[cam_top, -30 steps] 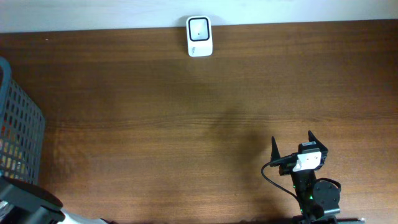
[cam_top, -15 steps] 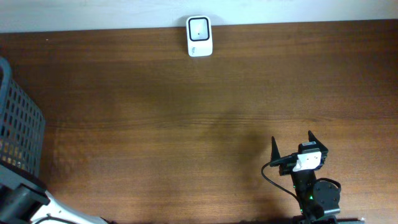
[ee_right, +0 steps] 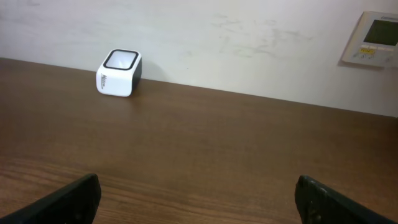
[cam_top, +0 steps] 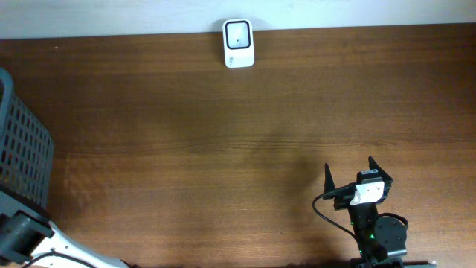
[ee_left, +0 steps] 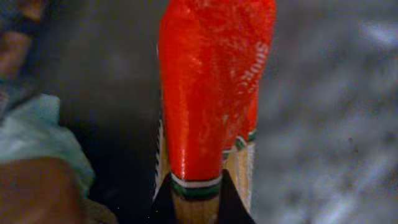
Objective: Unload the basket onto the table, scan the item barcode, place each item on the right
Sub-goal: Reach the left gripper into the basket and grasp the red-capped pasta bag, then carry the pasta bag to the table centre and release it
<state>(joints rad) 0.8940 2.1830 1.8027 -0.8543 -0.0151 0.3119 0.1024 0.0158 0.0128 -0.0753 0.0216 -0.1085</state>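
Observation:
In the left wrist view my left gripper [ee_left: 198, 202] is shut on the item, a glossy red packet [ee_left: 211, 87] with a green and white stripe and a tan base. Its black fingertips [ee_left: 163, 202] pinch the packet's lower end. The white barcode scanner [cam_top: 238, 43] stands at the table's far edge, its dark window facing up; the scanner [ee_right: 119, 73] also shows far left in the right wrist view. My right gripper [cam_top: 348, 173] rests open near the front right of the table, with nothing between its fingers [ee_right: 68, 199]. No barcode shows on the packet.
A dark mesh basket [cam_top: 18, 149] stands at the table's left edge, with part of my left arm [cam_top: 22, 234] just below it. Other blurred wrapped goods [ee_left: 37, 143] lie beside the packet. A wall panel [ee_right: 375, 38] hangs behind the table.
At the lower left corner of the overhead view, the left arm's dark link has shifted beside the basket. The right arm and the scanner have not moved.

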